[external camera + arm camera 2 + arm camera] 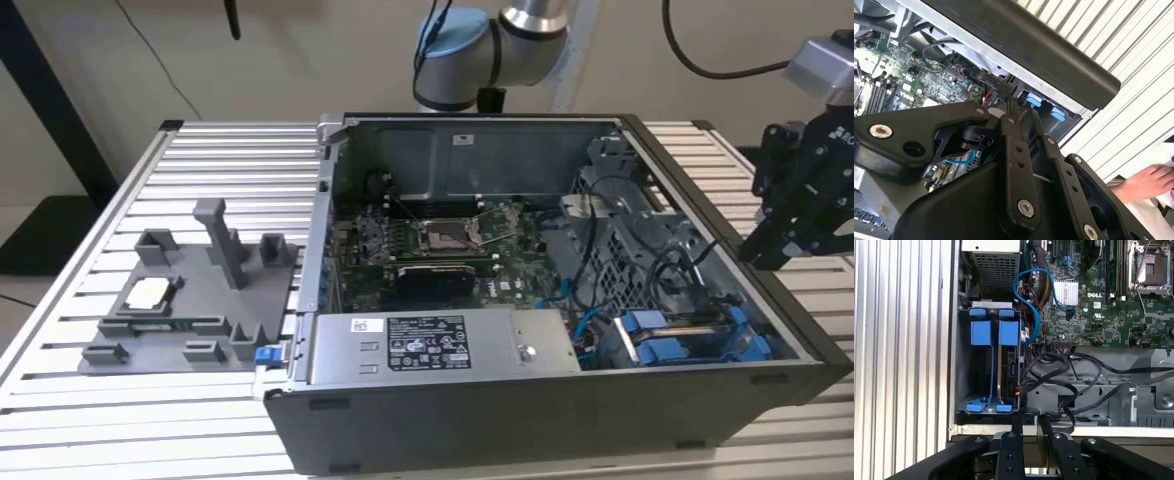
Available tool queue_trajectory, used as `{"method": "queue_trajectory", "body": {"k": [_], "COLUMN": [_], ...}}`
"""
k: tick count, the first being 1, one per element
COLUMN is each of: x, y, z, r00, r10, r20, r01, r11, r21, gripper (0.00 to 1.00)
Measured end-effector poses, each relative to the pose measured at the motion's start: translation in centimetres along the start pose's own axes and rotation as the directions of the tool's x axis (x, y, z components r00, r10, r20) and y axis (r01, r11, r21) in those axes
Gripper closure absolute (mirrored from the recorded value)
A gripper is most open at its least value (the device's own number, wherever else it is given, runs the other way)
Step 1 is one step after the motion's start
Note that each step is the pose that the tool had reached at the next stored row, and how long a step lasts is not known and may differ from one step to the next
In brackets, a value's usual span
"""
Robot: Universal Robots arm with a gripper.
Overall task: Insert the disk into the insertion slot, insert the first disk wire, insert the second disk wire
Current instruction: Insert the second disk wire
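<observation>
Black gripper [1031, 421], partly open, hovers beside blue-railed grey metal insertion slot [980, 333]; loose black cables [1074, 387] may snag it.

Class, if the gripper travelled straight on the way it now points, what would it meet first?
The gripper would probably meet the computer case's rim first, beside the insertion slot; black cables lie just inside. Depth is unclear.

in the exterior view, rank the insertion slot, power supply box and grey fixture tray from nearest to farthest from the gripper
1. insertion slot, in the case corner nearest the gripper, exterior view's right
2. power supply box, along the case's front middle
3. grey fixture tray, outside the case, exterior view's left
</observation>
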State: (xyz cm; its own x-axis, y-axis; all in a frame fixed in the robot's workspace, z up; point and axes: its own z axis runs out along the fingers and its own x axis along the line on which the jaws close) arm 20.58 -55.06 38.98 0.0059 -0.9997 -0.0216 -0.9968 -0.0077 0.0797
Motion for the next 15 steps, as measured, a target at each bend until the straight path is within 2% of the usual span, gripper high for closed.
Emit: {"method": "queue_trajectory", "body": {"k": [5, 6, 8, 13, 15], "x": [-0.24, -0.30, -0.35, -0.41, -0.41], "y": [-0.20, -0.26, -0.39, -0.80, -0.98], "z": [0.33, 0.45, 0.53, 0.79, 1.01], "r00": [1.0000, 1.0000, 0.9999, 0.9990, 0.9988], "r10": [0.005, 0.006, 0.006, 0.005, 0.005], "r20": [0.0015, 0.0036, 0.0129, 0.0434, 0.0481], "r01": [-0.005, -0.006, -0.006, -0.005, -0.005], "r11": [1.0000, 1.0000, 1.0000, 1.0000, 1.0000], "r21": [-0.0004, -0.0004, -0.0003, -0.0005, -0.0006], "gripper": [0.73, 0.73, 0.73, 0.73, 0.73]}}
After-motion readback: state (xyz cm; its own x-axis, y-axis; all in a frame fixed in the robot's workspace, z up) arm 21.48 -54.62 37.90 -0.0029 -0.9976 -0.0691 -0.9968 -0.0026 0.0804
